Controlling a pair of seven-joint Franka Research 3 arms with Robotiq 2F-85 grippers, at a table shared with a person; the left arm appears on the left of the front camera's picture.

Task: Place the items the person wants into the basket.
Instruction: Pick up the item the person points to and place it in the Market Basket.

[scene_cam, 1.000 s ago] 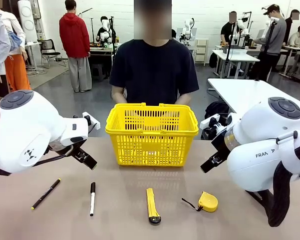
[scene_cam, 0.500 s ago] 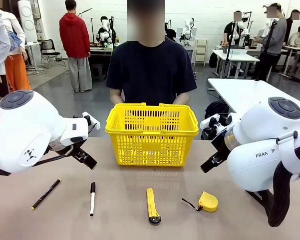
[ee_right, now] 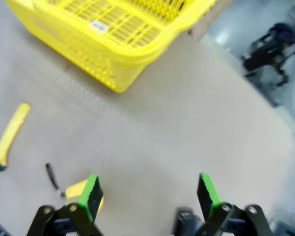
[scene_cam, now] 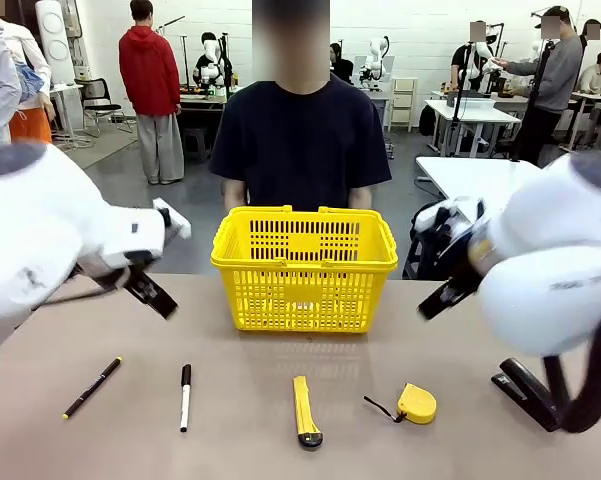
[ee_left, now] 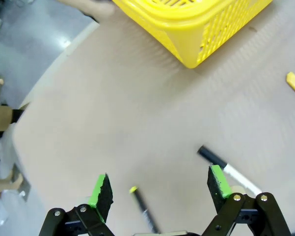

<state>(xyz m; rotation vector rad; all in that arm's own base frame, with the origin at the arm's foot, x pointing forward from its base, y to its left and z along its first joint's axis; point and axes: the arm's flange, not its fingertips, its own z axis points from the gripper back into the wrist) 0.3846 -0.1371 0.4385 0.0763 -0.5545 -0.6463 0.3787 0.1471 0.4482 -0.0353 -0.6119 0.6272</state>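
Observation:
The yellow basket (scene_cam: 280, 300) stands mid-table in front of the person (scene_cam: 300, 130). Along the near edge lie the black pen with a yellow tip (scene_cam: 92, 387), a white marker (scene_cam: 185, 396), the yellow-and-black utility knife (scene_cam: 304, 410), a yellow tape measure (scene_cam: 416, 403) and the black stapler (scene_cam: 528, 392). My left gripper (ee_left: 159, 184) hangs open above the pen (ee_left: 142, 211) and the marker (ee_left: 226, 167), holding nothing. My right gripper (ee_right: 147, 194) is open and empty above the tape measure (ee_right: 81, 189). The knife (ee_right: 10, 135) and the basket (ee_right: 113, 34) lie beyond it.
Bare tabletop lies between the row of tools and the basket (ee_left: 201, 24). The table's left edge (ee_left: 49, 59) and the grey floor are close to my left gripper. A black bag (ee_right: 265, 54) sits on the floor past the far edge.
Both arms have started moving and are blurred. The left arm rose and drew left; the right arm rose and drew right, uncovering the stapler. The tools and the basket stayed put.

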